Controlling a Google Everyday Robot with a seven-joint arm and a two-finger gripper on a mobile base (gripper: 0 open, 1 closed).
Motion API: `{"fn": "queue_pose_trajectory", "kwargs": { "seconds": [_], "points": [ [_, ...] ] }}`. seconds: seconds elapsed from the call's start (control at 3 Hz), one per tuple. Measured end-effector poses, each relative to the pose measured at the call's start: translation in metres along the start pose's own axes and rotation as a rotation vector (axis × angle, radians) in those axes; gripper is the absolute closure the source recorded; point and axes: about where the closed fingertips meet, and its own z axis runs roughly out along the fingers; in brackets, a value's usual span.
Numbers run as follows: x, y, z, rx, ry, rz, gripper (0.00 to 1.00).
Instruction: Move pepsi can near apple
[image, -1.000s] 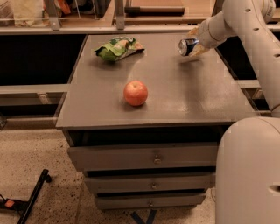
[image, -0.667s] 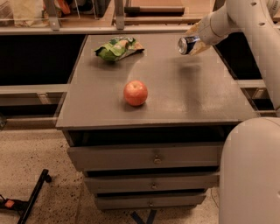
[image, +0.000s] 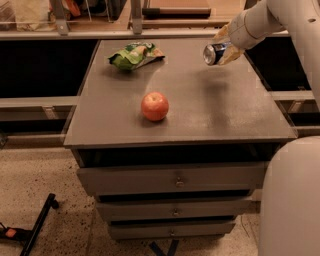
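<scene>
The pepsi can (image: 214, 53), blue with a silver end facing left, is held on its side above the far right part of the grey cabinet top (image: 220, 110). My gripper (image: 226, 46) is shut on the can, with one finger above it and one below. The can casts a shadow on the surface beneath it. The apple (image: 154, 106), round and red-orange, rests on the cabinet top near its middle, well to the left of and nearer than the can.
A green snack bag (image: 135, 55) lies at the far left of the cabinet top. The cabinet has several drawers (image: 175, 180) below. My white base (image: 292, 200) fills the lower right. Shelves run behind the cabinet. A black pole (image: 37, 225) lies on the floor at left.
The gripper has kept the pepsi can off the surface and carried it slightly up. The apple and the snack bag have not moved.
</scene>
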Motion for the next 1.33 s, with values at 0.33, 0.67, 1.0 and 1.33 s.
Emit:
{"fn": "queue_pose_trajectory", "kwargs": {
  "seconds": [0.33, 0.67, 1.0, 1.33],
  "points": [
    [-0.01, 0.009, -0.012, -0.023, -0.017, -0.008, 1.0],
    [-0.025, 0.022, -0.028, -0.047, -0.046, -0.029, 1.0],
    [-0.043, 0.035, -0.053, -0.063, -0.085, -0.055, 1.0],
    [-0.065, 0.047, -0.063, -0.086, -0.121, -0.091, 1.0]
  ]
}}
